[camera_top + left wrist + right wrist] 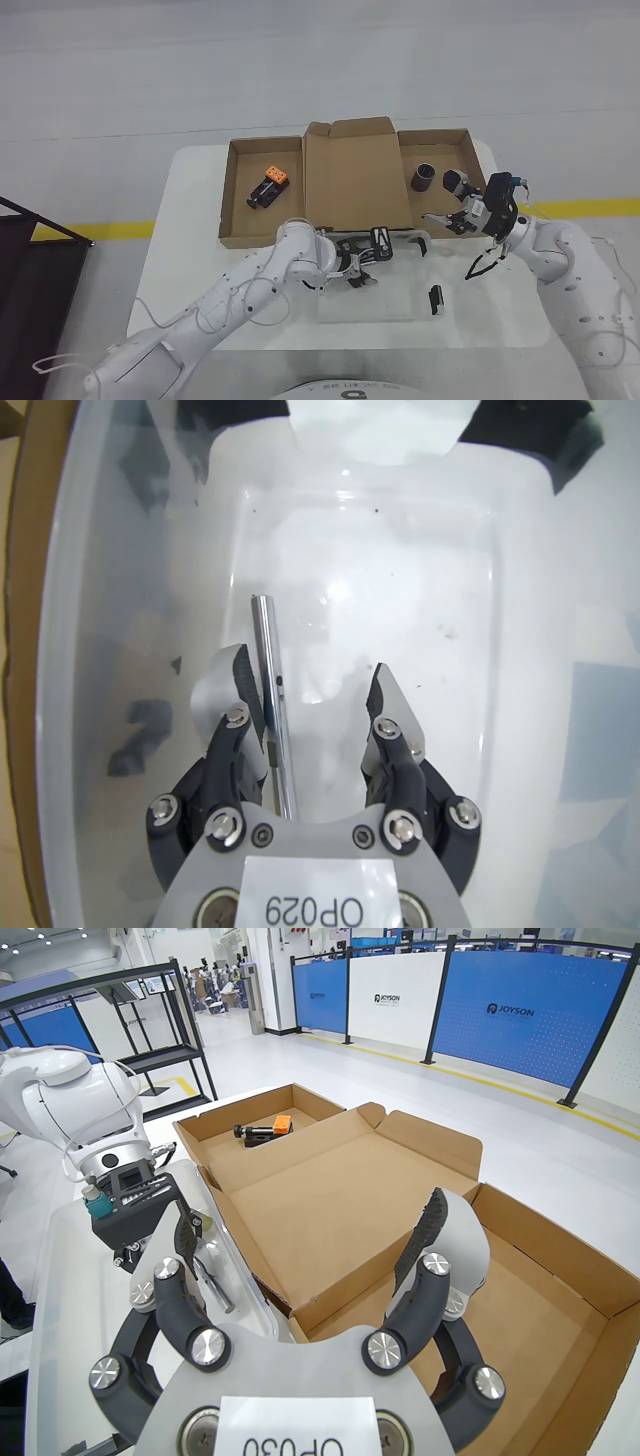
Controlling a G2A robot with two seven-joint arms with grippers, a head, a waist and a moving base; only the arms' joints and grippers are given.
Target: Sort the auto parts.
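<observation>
The near end of the metal rod [270, 680] is hidden under the left gripper [310, 663]. Dark shapes [142, 727] seen through the wall of the clear tray [62, 610] are blurred. In the lower right of the top view, a small black part [436, 299] is too small to be told.

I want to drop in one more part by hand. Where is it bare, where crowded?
Bare: the middle cardboard panel, between the left compartment and right compartment. Crowded: the right compartment, with the black cylinder and right gripper; the clear tray, under the left gripper.
</observation>
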